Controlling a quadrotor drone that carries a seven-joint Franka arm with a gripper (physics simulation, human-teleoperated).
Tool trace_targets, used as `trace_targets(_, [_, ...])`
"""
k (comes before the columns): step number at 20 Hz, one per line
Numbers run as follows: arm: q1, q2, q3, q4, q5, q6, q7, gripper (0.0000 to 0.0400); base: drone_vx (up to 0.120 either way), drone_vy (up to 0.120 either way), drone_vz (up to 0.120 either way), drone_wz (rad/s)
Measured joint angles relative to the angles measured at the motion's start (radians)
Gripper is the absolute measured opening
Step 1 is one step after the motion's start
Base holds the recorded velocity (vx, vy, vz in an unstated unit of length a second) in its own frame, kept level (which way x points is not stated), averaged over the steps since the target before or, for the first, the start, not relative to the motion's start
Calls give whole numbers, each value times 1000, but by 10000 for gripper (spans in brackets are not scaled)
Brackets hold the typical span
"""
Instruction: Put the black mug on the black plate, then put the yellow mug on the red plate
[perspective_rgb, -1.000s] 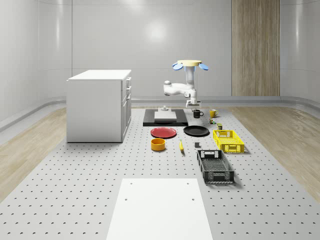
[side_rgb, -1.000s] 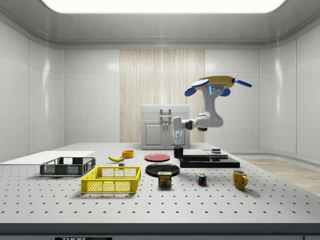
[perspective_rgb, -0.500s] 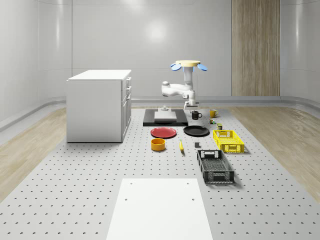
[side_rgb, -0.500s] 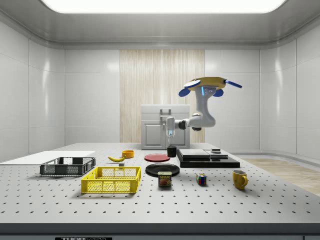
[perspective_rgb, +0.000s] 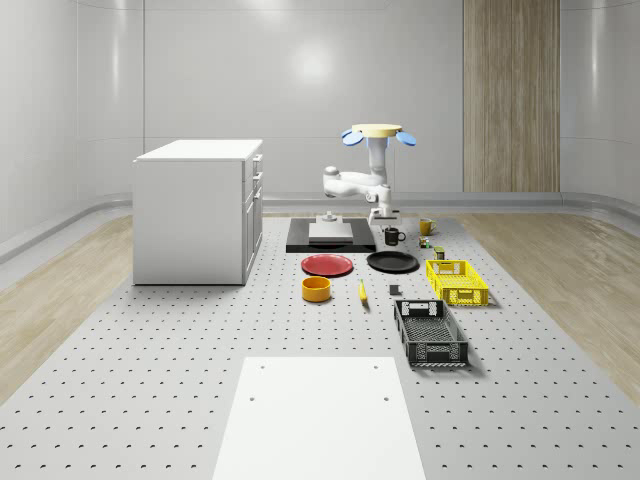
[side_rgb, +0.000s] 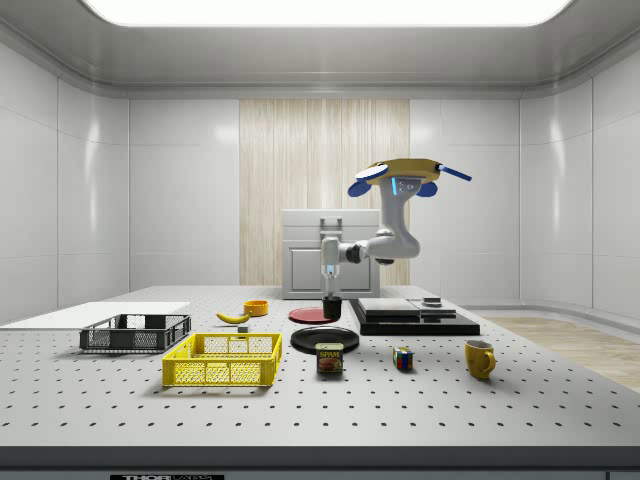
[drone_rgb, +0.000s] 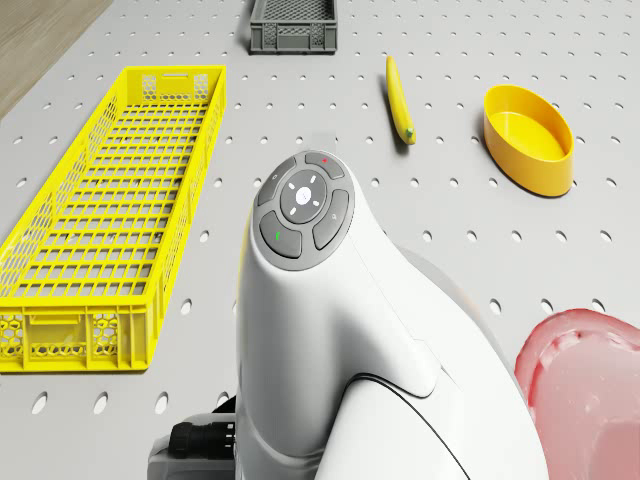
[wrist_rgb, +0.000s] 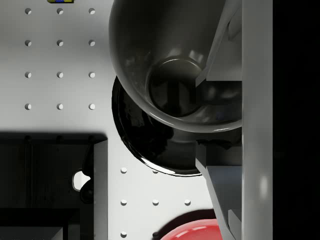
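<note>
The black mug (side_rgb: 331, 308) hangs upright just above the black plate (side_rgb: 325, 339), with my gripper (side_rgb: 331, 287) shut on its rim from above. In the wrist view a finger (wrist_rgb: 218, 50) runs down inside the black mug (wrist_rgb: 165, 60), and the black plate (wrist_rgb: 145, 145) lies below it. The drone (perspective_rgb: 373, 131) hovers behind the plates, arm reaching forward and down to the black mug (perspective_rgb: 393, 237), short of the black plate (perspective_rgb: 392, 262). The red plate (perspective_rgb: 327, 265) lies beside it. The yellow mug (perspective_rgb: 426, 227) stands further back, on the whole-scene view's right; in the side view the yellow mug (side_rgb: 480, 358) is near the front.
A black platform (perspective_rgb: 330, 236) stands behind the plates, and a white cabinet to their left in the whole-scene view. In front lie a yellow bowl (perspective_rgb: 316, 289), banana (perspective_rgb: 362, 292), yellow crate (perspective_rgb: 456, 281) and black crate (perspective_rgb: 430, 333). A can (side_rgb: 329, 358) and cube (side_rgb: 402, 358) sit near the yellow mug.
The drone and arm have carried the black mug off the spot near the platform toward the black plate, leftward in the side view, and lower over it.
</note>
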Motion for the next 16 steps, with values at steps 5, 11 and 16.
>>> trace_targets(5, [0, -3, 0, 0, 1, 3, 0, 100, 16, 0, -120, 0])
trace_targets(11, [-1, -6, 1, 0, 2, 5, 0, 100, 107, 0, -40, 0])
trace_targets(16, [-3, -9, -25, 3, -21, 16, 1, 100, 0, 0, 0, 0])
